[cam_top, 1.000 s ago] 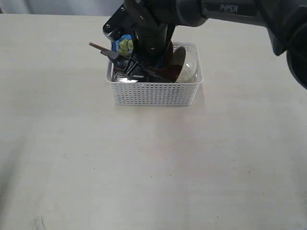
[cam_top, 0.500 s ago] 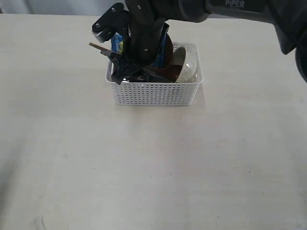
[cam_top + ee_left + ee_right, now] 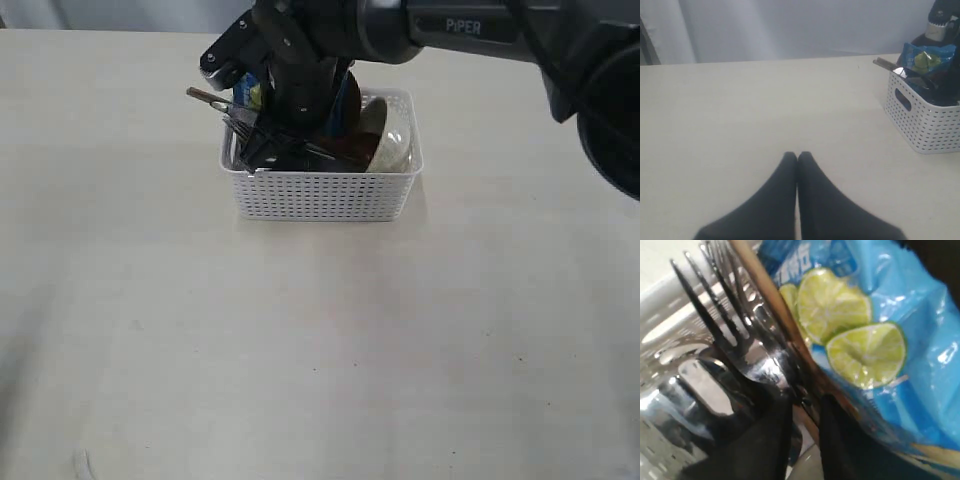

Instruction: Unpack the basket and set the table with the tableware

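**Unpacking barely begun: everything sits in the basket, nothing is laid yet**

Nearest, the pale surface (image 3: 300,350) carries no tableware anywhere in view, so by my reading the whole table-setting is left to do. The left gripper (image 3: 797,156) is held high over bare surface, well apart from the basket (image 3: 320,195), its jaws pressed together on nothing. Farther back, the white basket stands full toward the far edge. The right gripper (image 3: 805,410) is reaching into its left end, jaws narrowed to a slim gap around the neck of the fork (image 3: 747,355), with a chopstick (image 3: 775,305) just beside it. Whether they actually pinch either one I cannot tell. The blue chip bag (image 3: 865,330) leans right behind them, and the off-white bowl (image 3: 395,140) lies tilted at the basket's right end. Probably the first item is only now being picked.
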You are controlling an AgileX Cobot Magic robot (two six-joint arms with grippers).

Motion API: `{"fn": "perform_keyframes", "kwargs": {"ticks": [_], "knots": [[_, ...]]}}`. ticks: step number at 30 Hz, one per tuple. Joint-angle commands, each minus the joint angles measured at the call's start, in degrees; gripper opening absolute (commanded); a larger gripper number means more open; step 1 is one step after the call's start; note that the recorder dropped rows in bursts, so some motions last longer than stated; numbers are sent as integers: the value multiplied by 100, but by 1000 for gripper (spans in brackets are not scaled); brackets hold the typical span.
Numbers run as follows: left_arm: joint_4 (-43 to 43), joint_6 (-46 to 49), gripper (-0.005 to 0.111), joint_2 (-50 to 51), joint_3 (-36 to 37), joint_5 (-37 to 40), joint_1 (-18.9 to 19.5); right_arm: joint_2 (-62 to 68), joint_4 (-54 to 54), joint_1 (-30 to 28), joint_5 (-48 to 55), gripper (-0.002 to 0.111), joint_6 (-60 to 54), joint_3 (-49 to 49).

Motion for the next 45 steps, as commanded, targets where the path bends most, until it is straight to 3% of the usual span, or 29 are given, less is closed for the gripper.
{"fn": "perform_keyframes", "kwargs": {"ticks": [1, 6, 11, 15, 19, 22, 23, 27, 30, 34, 36, 37, 39, 41, 45], "knots": [[19, 0, 0, -21, 11, -6, -43, 118, -83, -15, 129, 0, 16, 54], [19, 0, 0, -21, 11, -6, -43, 33, -957, -15, 172, -1, 839, 54], [19, 0, 0, -21, 11, -6, -43, -92, -932, -15, 157, -1, 802, 54], [19, 0, 0, -21, 11, -6, -43, -265, -296, -15, 157, 3, 344, 54], [19, 0, 0, -21, 11, -6, -43, -418, 553, -15, 157, 28, -447, 54], [19, 0, 0, -21, 11, -6, -43, -417, 1104, -15, 173, 56, -958, 54], [19, 0, 0, -21, 11, -6, -43, -372, 1146, -15, 173, 58, -1007, 54], [19, 0, 0, -21, 11, -6, -43, -87, 903, -15, -14, 57, -759, 54], [19, 0, 0, -21, 11, -6, -43, 11, -187, -15, -181, 57, 265, 54], [19, 0, 0, -21, 11, -6, -43, 24, -299, -15, -170, 55, 405, 54], [19, 0, 0, -21, 11, -6, -43, 24, -299, -15, -135, 38, 390, 54], [19, 0, 0, -21, 11, -6, -43, 24, -299, -15, -135, 23, 365, 54], [19, 0, 0, -21, 11, -6, -43, 24, -324, -15, -135, 9, 365, 54], [19, 0, 0, -21, 11, -6, -43, 24, -352, -15, -135, 1, 365, 54], [19, 0, 0, -21, 11, -6, -43, -9, -368, -15, -132, -1, 400, 54]]}}
